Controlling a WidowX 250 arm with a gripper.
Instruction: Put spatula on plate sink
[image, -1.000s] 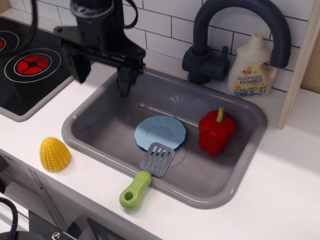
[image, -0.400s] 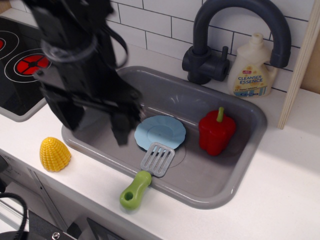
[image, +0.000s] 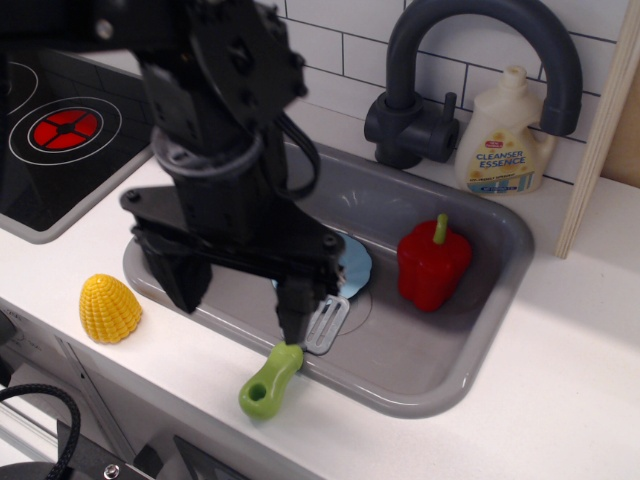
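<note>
Spatula (image: 290, 355): grey slotted head in the smooth grey plastic sink (image: 470, 340), rounded lime-green handle lying over the front rim onto the white bench (image: 560, 400), long axis running diagonally. Black hand (image: 243, 292) hangs fingers apart over the head, largely hiding the light-blue plate (image: 353, 265).

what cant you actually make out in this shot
- plate: only its right edge shows; the arm covers the rest.
- spatula: the pincer hides part of the grey head, so whether it touches the plate is unclear.
- sink: left half blocked by the arm.
- Stovetop: cut off by the left edge.
- Bottle: small print too small to read.
</note>
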